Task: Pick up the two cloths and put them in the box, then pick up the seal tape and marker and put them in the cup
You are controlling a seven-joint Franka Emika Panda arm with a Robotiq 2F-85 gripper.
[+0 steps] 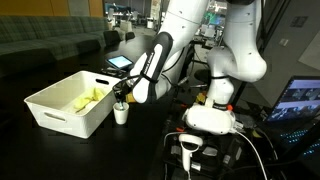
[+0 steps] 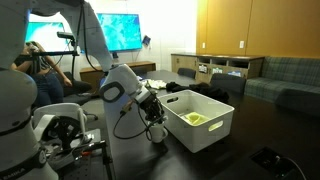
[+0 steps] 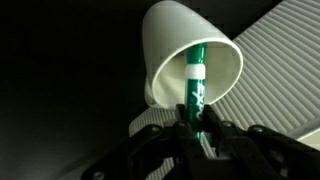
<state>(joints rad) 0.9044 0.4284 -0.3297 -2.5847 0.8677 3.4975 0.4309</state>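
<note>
My gripper (image 3: 196, 120) is shut on the marker (image 3: 196, 80), a green stick held upright between the fingers. Its far end reaches into the mouth of the white cup (image 3: 175, 50). In both exterior views the gripper (image 1: 124, 97) (image 2: 153, 112) hangs just above the cup (image 1: 121, 114) (image 2: 157, 132), which stands on the dark table beside the box (image 1: 60, 115) (image 2: 205, 135). The yellow cloth (image 1: 88, 99) (image 2: 193, 118) lies inside the box. I cannot make out the white cloth. The seal tape is out of view.
The arm's white base (image 1: 210, 115) sits near the cup, with cables and a handheld device (image 1: 189, 148) in front of it. A tablet (image 1: 120, 62) lies behind the box. A person (image 2: 40, 60) sits beyond the robot in an exterior view.
</note>
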